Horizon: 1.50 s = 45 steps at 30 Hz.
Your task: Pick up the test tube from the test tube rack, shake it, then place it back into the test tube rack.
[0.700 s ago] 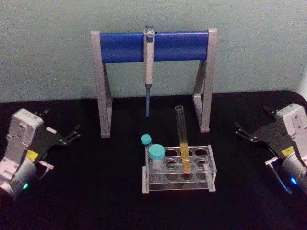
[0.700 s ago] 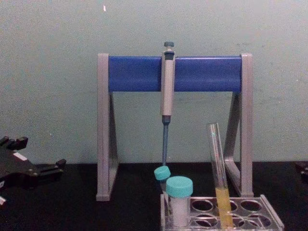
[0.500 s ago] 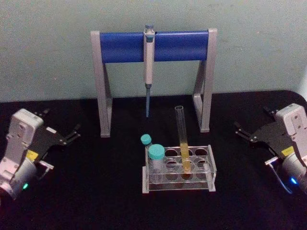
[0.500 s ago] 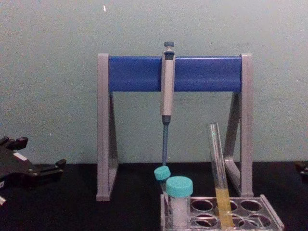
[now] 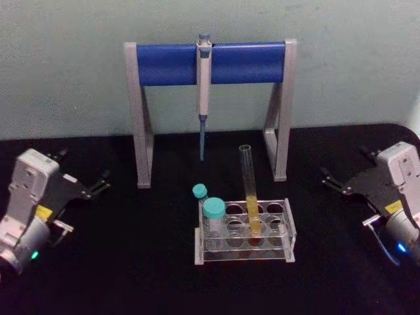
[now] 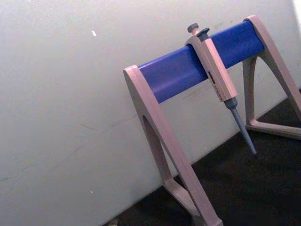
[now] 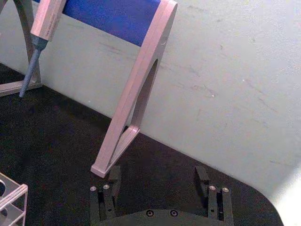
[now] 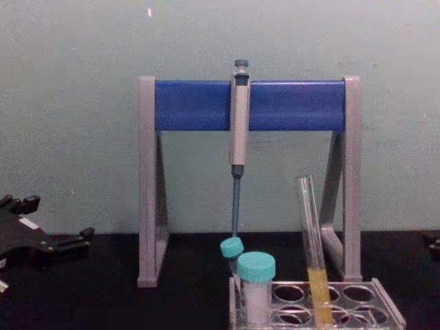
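Note:
The test tube [image 5: 248, 180] is a long clear glass tube with yellow-orange liquid at its bottom. It stands slightly tilted in a middle hole of the clear plastic test tube rack [image 5: 289, 231] at the table's centre, and also rises from the test tube rack [image 8: 387, 304] in the chest view. My left gripper [image 5: 82, 169] rests open at the far left of the table, well away from the rack. My right gripper [image 5: 346, 164] rests open at the far right, its two fingers [image 7: 113, 180] spread with nothing between them.
Two teal-capped tubes [image 5: 213, 210] stand in the rack's left holes. Behind the rack is a tall grey stand with a blue crossbar [image 5: 174, 63], from which a grey-blue pipette [image 5: 203, 82] hangs. A pale green wall closes off the black table.

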Each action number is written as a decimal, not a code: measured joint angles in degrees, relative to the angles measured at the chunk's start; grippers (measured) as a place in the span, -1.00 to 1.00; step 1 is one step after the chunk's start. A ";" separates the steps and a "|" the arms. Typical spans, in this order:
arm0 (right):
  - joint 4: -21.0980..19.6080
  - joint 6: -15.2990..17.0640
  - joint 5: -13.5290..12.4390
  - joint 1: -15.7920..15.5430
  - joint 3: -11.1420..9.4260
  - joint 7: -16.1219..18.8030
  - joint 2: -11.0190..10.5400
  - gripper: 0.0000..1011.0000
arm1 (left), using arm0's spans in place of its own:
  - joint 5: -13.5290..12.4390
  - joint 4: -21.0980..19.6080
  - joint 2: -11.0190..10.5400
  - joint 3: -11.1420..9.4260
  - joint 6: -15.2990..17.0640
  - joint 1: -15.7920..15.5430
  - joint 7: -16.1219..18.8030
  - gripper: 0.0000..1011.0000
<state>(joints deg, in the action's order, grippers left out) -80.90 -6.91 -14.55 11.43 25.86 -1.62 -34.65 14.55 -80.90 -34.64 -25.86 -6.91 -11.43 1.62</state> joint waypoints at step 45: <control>0.00 0.00 0.00 0.00 0.00 0.00 0.00 0.98 | 0.00 0.00 0.00 0.00 0.00 0.00 0.00 1.00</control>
<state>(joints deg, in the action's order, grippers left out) -80.90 -6.91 -14.55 11.43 25.86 -1.62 -34.65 14.55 -80.90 -34.65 -25.86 -6.91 -11.43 1.62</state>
